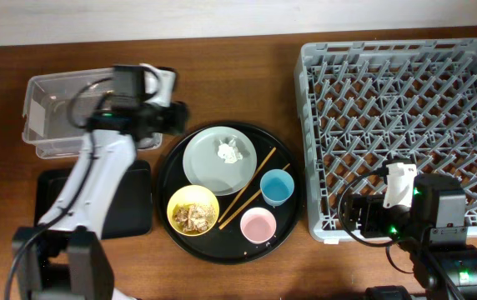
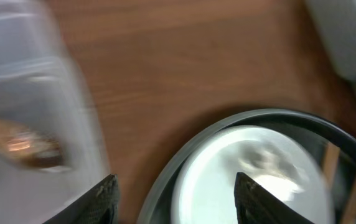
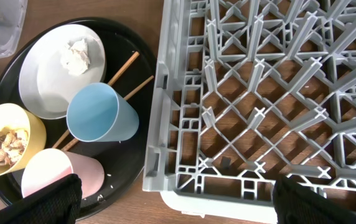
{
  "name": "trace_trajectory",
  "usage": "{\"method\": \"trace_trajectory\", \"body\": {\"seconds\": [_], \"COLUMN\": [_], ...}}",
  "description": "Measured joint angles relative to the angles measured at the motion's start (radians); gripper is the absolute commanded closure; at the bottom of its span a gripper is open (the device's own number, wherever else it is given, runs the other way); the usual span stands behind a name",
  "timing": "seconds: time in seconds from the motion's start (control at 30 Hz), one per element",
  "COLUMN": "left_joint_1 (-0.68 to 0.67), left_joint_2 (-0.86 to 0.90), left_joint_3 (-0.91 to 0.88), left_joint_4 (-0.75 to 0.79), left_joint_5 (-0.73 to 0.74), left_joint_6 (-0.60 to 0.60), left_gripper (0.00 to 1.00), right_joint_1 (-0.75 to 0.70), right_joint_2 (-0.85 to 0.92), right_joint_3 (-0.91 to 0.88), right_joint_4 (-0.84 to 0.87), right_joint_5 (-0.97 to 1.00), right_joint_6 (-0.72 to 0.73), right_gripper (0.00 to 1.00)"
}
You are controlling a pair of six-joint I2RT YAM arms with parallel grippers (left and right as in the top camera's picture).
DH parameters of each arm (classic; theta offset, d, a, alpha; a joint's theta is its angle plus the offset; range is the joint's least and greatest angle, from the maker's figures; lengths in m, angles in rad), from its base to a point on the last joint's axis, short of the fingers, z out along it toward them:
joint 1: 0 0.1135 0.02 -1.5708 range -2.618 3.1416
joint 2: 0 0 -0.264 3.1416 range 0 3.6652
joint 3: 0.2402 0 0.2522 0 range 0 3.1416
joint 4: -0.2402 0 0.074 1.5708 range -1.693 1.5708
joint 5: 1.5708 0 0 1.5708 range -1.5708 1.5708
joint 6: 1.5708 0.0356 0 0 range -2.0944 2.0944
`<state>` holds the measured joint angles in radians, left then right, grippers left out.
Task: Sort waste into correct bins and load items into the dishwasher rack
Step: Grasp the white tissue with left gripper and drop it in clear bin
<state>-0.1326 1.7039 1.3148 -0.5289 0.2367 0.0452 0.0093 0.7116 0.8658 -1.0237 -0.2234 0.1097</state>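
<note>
Foil wrapper [image 2: 25,148] looks done, in clear box [image 1: 34,92] imo. Tissue [image 1: 228,152] on plate [image 1: 205,164], scraps [image 1: 193,217] in bowl [image 1: 174,200], rack [image 1: 389,52] empty. L gripper [image 2: 177,193] + R gripper [image 3: 181,199] wide open, holding nothing.

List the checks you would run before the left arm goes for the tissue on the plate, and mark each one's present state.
1. Left gripper open and empty: ok.
2. Tissue lying uncovered on the plate: ok.
3. Clear box open-topped: ok.
4. Right gripper open, away from the plate: ok.
5. Left wrist picture sharp enough to aim: not ok, blurred.
</note>
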Motion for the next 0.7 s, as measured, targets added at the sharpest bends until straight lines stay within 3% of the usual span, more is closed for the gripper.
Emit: {"method": "trace_trajectory", "body": {"seconds": [0.13, 0.27, 0.33, 0.47, 0.53, 0.6, 0.7], "left_joint_1": [-0.181, -0.268, -0.283, -0.288, -0.286, -0.257, -0.119], "left_joint_2": [0.156, 0.294, 0.309, 0.312, 0.270, 0.121, -0.097], "left_joint_3": [-0.002, -0.003, -0.002, -0.003, -0.006, -0.011, -0.005], "left_joint_4": [-0.004, 0.013, 0.029, 0.017, 0.013, 0.017, 0.051], "left_joint_5": [0.018, 0.010, 0.008, -0.050, -0.139, -0.220, -0.309], "left_joint_6": [0.000, 0.000, 0.000, 0.001, 0.000, 0.001, 0.000], "left_gripper": [0.41, 0.43, 0.73, 0.97, 0.98, 0.98, 1.00], "right_joint_1": [0.000, 0.000, 0.000, 0.000, 0.000, 0.000, 0.000], "right_joint_2": [0.000, 0.000, 0.000, 0.000, 0.000, 0.000, 0.000], "right_joint_3": [0.000, 0.000, 0.000, 0.000, 0.000, 0.000, 0.000], "right_joint_4": [-0.009, -0.011, -0.010, -0.010, -0.009, -0.010, -0.010], "right_joint_5": [0.000, 0.000, 0.000, 0.000, 0.000, 0.000, 0.000], "right_joint_6": [-0.001, 0.000, 0.000, 0.000, 0.000, 0.000, 0.000], "right_gripper": [0.01, 0.01, 0.01, 0.01, 0.01, 0.02, 0.01]}}
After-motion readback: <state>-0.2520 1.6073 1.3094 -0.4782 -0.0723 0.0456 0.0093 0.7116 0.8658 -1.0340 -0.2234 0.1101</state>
